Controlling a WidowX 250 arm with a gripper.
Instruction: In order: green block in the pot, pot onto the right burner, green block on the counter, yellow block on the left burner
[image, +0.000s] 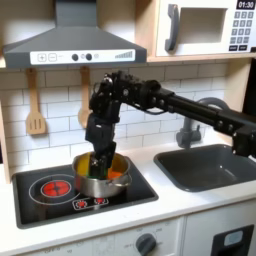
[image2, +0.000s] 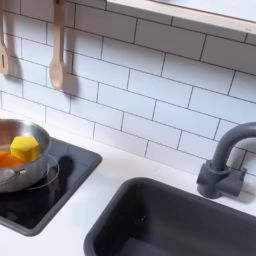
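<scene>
Here the yellow block (image2: 24, 147) sits in the silver pot (image2: 40, 160); whether the hand (image: 100, 165) grips, unclear.

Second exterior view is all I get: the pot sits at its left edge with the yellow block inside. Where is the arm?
Observer: In the first exterior view the gripper reaches down into the pot, with the arm stretching in from the first exterior view's right.
Operator: Which burner is the pot on?
Observer: The one on the first exterior view's right side of the cooktop.
Operator: And the other burner?
Observer: The other burner shows a red ring and has nothing on it.
</scene>
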